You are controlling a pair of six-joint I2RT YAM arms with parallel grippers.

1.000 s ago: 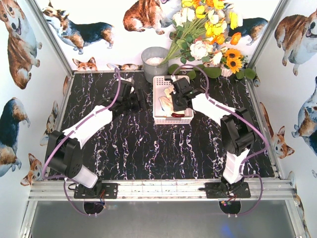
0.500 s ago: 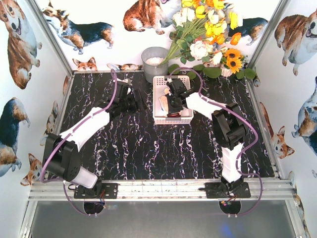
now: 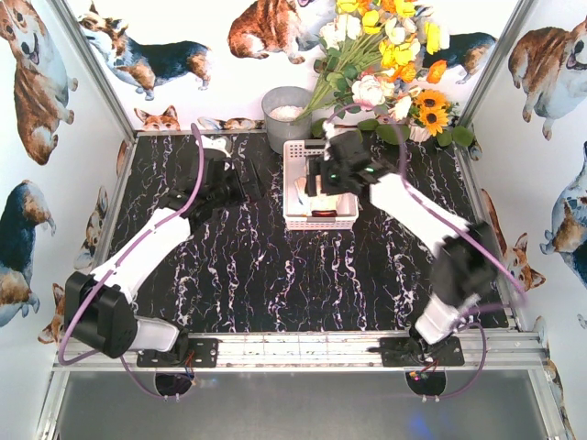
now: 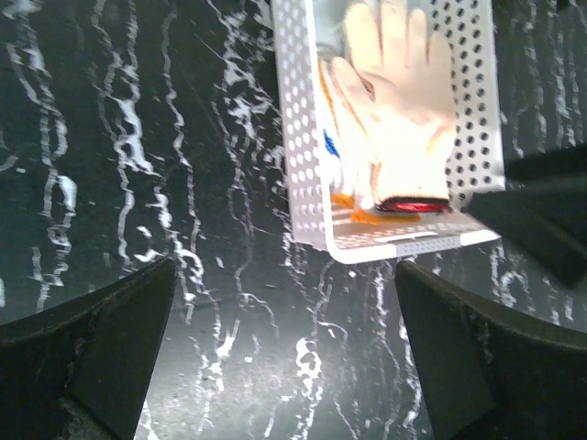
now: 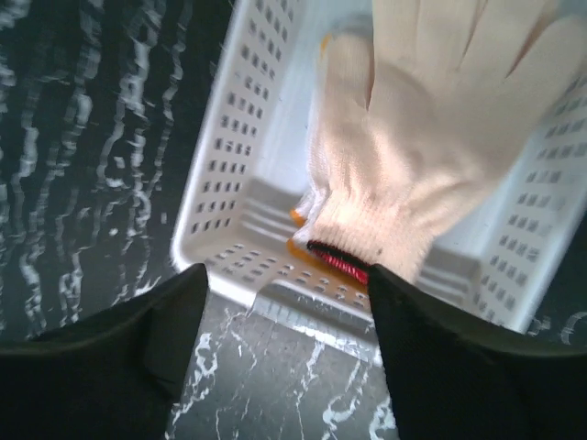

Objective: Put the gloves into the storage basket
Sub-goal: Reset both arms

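The gloves (image 5: 413, 174), soft, light, limp knit probably best pinched at a cuff (image 5: 344, 261), lie in the storage basket (image 5: 225, 183) by the middle of the far edge of the desk (image 3: 257, 266), with right jaws over it and left jaws off to its left both spread wide, empty.

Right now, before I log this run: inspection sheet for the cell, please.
Surface: black marbled table, white veining, no spills seen.
Job's things: gloves piled inside the storage basket, cream one on top, orange cuffs beneath; no glove seen outside it.
Clutter: grey bucket and flower bouquet behind the basket.
Grippers: left gripper open, empty, over bare table left of the basket; right gripper open, empty, above the basket's near end.
Cables: purple cables along both arms, none in the basket.
Surroundings: corgi-print walls; metal rail at the near edge.
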